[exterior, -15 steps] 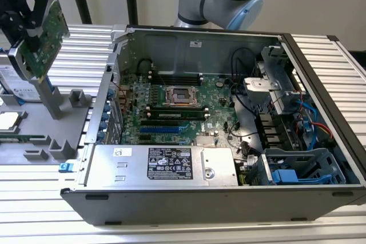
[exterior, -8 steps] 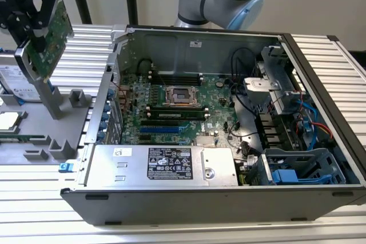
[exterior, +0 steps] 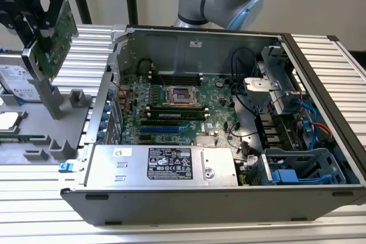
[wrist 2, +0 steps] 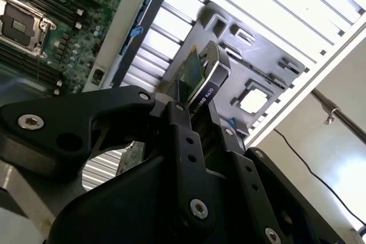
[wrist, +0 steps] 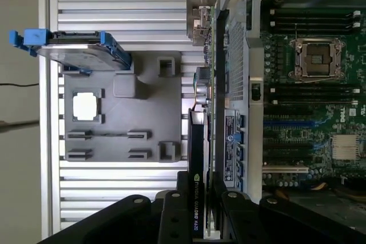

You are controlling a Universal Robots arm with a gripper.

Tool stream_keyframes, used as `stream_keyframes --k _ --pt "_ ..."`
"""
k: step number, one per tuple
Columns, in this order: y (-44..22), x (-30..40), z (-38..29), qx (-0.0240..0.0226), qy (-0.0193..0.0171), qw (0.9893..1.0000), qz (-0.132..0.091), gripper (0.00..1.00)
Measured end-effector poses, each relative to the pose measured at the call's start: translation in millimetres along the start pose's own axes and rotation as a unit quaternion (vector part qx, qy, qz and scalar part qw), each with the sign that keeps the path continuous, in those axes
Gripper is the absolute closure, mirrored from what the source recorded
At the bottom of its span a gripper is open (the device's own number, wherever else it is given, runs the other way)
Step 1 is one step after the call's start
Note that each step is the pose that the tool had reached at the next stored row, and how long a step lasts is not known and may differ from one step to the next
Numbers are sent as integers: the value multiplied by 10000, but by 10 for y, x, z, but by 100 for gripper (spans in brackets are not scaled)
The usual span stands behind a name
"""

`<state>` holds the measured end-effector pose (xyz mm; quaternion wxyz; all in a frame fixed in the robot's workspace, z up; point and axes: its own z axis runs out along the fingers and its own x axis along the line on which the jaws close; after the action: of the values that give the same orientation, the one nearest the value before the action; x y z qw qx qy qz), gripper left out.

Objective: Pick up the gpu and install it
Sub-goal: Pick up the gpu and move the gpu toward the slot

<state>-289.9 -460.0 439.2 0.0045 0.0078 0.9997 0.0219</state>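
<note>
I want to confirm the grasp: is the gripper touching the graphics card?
Touching. In the second wrist view the gripper clamps the graphics card between its black fingers, with no gap.

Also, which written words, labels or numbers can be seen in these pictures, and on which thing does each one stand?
gpu, held in the gripper: white brand and model print along its black cooler edge; I do not quote it.
power supply: black label, print too small to read.
hard drive: white label, print too small to read.
motherboard: white markings, too small to read.
</note>
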Motion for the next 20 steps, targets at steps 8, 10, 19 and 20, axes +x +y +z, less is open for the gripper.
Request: stream_keyframes --k 8,10,19,20 --pt "1 -82 1 0 0 10000 0 100" --pt "1 -101 1 0 0 10000 0 100" --pt "3 -179 2 0 0 10000 0 100" --pt "3 -187 2 0 -1 10000 0 100"
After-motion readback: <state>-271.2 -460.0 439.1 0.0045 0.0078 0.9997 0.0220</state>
